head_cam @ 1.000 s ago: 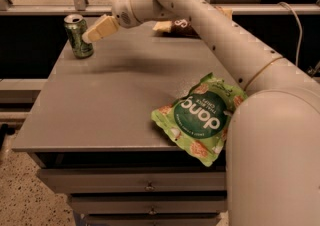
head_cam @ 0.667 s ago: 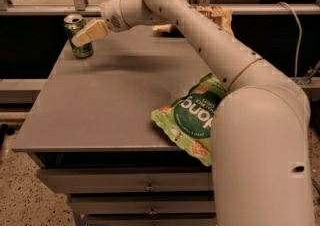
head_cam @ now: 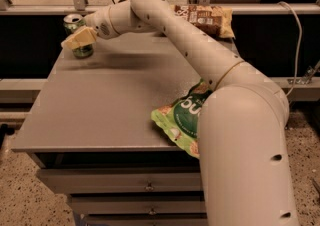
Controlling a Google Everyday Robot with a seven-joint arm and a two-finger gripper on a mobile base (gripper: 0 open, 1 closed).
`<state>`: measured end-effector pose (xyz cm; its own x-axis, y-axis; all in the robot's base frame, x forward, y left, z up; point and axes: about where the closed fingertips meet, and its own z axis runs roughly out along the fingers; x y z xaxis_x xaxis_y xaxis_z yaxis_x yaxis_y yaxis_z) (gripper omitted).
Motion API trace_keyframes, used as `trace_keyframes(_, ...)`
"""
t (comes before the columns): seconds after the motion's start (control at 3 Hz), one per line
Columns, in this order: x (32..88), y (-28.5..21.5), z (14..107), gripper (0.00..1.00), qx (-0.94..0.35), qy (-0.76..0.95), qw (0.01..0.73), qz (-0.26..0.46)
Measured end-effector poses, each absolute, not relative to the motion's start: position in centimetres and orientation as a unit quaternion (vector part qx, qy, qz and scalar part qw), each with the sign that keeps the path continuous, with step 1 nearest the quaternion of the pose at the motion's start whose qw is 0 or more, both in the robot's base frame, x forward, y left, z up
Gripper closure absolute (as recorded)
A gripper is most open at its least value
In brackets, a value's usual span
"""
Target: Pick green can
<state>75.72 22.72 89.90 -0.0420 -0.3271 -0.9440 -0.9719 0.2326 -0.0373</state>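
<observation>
The green can (head_cam: 74, 21) stands upright at the far left corner of the grey table (head_cam: 110, 100). Its silver top and its green base show, while its middle is covered by my gripper. My gripper (head_cam: 79, 38), with pale yellow tips, is at the can, level with its middle and overlapping it from the right and front. My white arm reaches to it across the table from the lower right.
A bright-green snack bag (head_cam: 179, 120) lies at the table's front right, partly under my arm. A brown snack bag (head_cam: 207, 17) lies at the back right. Metal rails run behind the table. Drawers (head_cam: 150, 186) sit below its front edge. A cable (head_cam: 296, 35) hangs at the right.
My gripper has moved left, from just right of the can to overlapping its middle. The can has not moved.
</observation>
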Motion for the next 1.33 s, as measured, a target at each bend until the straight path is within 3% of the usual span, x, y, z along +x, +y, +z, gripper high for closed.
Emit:
trace_keyframes(1.0,75.3,19.8,94.0,0.96,-0.486,0.606,0.512,0.367)
trace_keyframes(1.33,74.4,17.5,98.5,1.0,-0.471,0.572,0.554,0.379)
